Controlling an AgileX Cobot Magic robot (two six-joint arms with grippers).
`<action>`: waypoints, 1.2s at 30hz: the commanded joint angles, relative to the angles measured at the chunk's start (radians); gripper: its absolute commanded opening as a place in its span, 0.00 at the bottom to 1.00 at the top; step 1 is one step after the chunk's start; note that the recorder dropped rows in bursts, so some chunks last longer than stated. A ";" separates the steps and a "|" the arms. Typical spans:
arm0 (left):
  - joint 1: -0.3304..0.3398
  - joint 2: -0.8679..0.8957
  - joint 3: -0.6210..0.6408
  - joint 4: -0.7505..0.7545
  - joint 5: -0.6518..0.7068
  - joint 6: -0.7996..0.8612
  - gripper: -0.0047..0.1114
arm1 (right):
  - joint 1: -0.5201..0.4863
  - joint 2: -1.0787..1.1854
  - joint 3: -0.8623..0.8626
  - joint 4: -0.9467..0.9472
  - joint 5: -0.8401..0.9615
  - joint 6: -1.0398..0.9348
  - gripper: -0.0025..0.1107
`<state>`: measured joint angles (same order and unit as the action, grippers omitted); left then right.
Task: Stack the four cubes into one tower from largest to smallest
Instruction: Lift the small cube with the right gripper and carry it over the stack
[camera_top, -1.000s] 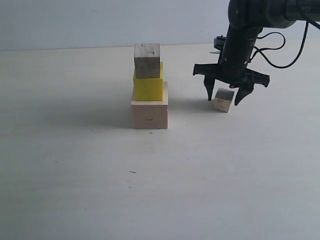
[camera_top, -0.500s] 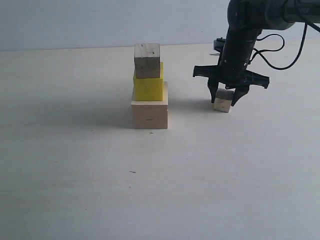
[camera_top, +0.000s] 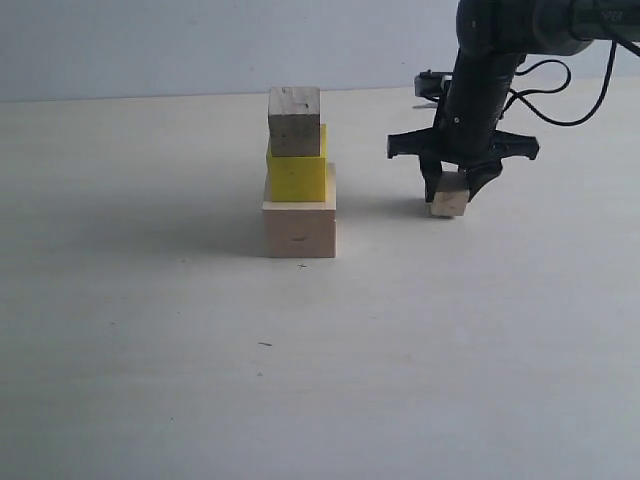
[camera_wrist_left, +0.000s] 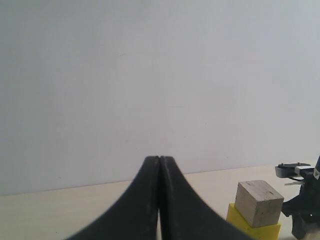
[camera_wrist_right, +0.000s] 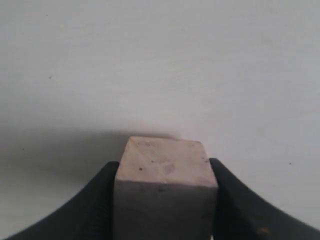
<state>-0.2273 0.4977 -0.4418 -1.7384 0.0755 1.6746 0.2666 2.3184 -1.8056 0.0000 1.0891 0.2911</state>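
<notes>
Pale bench (camera_top: 150, 350) runs back to a blank grey wall (camera_top: 200, 40). Left of middle in the exterior view stand three stacked cubes: the big cube (camera_top: 299, 228) at the base, the yellow cube (camera_top: 296, 176) on it, the knotty cube (camera_top: 294, 121) on top. The tiny cube (camera_top: 449, 196) is to the right of the stack, apart from it, low at the bench; whether it rests on the surface I cannot tell. The right fingers (camera_top: 428, 184) point down and are clamped on its two sides. The left fingers (camera_wrist_left: 145, 200) are pressed together, empty; the knotty and yellow cubes show beyond them.
</notes>
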 joint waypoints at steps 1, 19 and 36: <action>-0.005 -0.001 0.001 -0.006 0.001 -0.004 0.04 | -0.002 -0.103 0.003 -0.137 -0.042 -0.083 0.02; -0.005 -0.001 0.001 -0.006 -0.015 -0.004 0.04 | 0.000 -0.799 0.696 0.000 -0.795 -0.298 0.02; -0.005 -0.001 0.001 -0.006 -0.014 -0.004 0.04 | 0.000 -0.799 0.694 0.077 -1.008 -0.555 0.02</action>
<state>-0.2273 0.4977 -0.4418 -1.7384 0.0617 1.6746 0.2666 1.5279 -1.1130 0.0699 0.1371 -0.1587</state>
